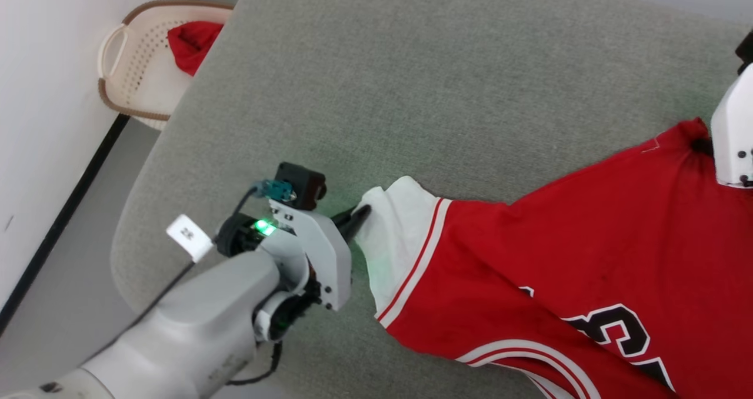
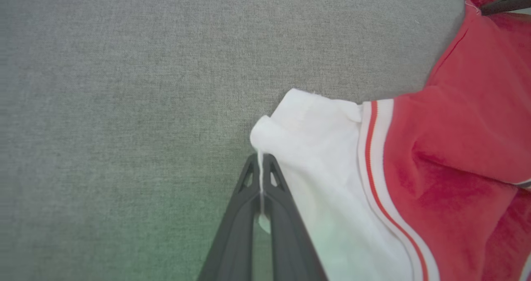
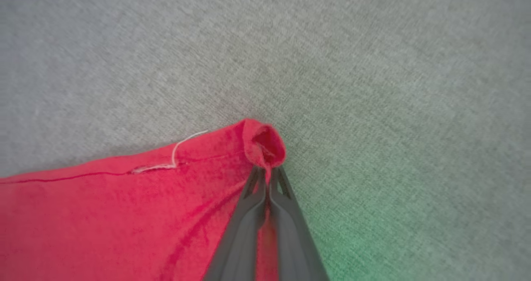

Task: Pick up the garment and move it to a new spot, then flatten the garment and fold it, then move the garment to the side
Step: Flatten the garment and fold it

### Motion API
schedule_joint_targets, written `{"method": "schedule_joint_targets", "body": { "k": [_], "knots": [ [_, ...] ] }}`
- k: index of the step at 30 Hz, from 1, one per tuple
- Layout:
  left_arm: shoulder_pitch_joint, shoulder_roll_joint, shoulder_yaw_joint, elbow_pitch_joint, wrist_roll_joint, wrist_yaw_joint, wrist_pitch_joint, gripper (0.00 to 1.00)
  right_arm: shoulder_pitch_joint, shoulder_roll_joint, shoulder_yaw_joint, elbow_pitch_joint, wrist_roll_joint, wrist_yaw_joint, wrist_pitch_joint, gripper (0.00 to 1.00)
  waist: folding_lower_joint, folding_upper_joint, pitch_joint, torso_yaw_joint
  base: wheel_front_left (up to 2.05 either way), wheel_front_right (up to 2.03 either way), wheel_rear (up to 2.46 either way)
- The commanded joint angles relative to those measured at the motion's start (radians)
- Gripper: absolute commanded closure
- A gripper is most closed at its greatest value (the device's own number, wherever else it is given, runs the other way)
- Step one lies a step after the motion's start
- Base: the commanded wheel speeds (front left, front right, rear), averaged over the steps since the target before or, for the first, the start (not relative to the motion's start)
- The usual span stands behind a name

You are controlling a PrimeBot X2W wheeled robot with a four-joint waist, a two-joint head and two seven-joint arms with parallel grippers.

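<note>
The red jersey (image 1: 565,252) with its white side panel, striped trim and black number lies stretched across the grey cushioned surface (image 1: 412,93) at the right. My left gripper (image 1: 360,215) is shut on the white corner (image 2: 307,132) of the jersey; a thin fold of white cloth runs between the dark fingers (image 2: 278,198). My right gripper (image 3: 266,173) is shut on a red hem corner (image 3: 265,144) at the far right of the head view, under the white wrist housing (image 1: 732,134). Between the two grips the cloth is pulled fairly taut.
A cream perforated basket (image 1: 132,69) holding a plain red cloth (image 1: 191,45) stands on the floor at the back left, beside the white wall. The grey surface's rounded edge (image 1: 126,222) curves behind my left arm. Bare grey fabric stretches beyond the jersey.
</note>
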State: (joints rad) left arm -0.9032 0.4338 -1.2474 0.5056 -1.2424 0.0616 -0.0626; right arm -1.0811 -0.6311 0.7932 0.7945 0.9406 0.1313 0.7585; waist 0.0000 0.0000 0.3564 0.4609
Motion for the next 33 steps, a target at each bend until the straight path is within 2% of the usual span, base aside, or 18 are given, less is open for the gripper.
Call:
{"method": "schedule_joint_targets", "body": {
  "k": [1, 8, 16, 20, 24, 33],
  "knots": [
    [-0.018, 0.013, 0.003, 0.0, -0.006, -0.006, 0.01, 1.0, 0.004, 0.015, 0.01, 0.003, 0.009, -0.001, -0.009, 1.0, 0.0, 0.0, -0.017, -0.017, 0.0, 0.0, 0.0],
    [-0.121, 0.097, 0.011, -0.035, 0.009, -0.004, 0.102, 1.0, -0.051, 0.019, 0.025, -0.049, 0.02, -0.001, -0.066, 1.0, 0.0, 0.0, -0.088, -0.072, 0.0, 0.0, 0.0],
    [-0.34, 0.183, 0.03, -0.021, 0.05, -0.013, 0.247, 1.0, -0.14, 0.019, 0.054, -0.106, -0.01, -0.001, -0.171, 1.0, 0.0, 0.0, -0.183, -0.155, 0.0, 0.0, 0.0],
    [-0.453, 0.188, 0.046, 0.045, 0.066, -0.033, 0.295, 1.0, -0.204, 0.042, 0.052, -0.091, -0.047, -0.001, -0.254, 1.0, 0.0, 0.0, -0.22, -0.204, 0.0, 0.0, 0.0],
    [-0.559, 0.168, 0.06, 0.143, 0.086, -0.055, 0.32, 1.0, -0.265, 0.083, 0.061, -0.053, -0.09, -0.001, -0.327, 1.0, 0.0, 0.0, -0.248, -0.255, 0.0, 0.0, 0.0],
    [-0.762, 0.108, 0.059, 0.377, 0.162, -0.118, 0.279, 1.0, -0.405, 0.176, 0.043, 0.076, -0.189, -0.001, -0.539, 1.0, 0.0, 0.0, -0.269, -0.356, 0.0, 0.0, 0.0]
  ]
}}
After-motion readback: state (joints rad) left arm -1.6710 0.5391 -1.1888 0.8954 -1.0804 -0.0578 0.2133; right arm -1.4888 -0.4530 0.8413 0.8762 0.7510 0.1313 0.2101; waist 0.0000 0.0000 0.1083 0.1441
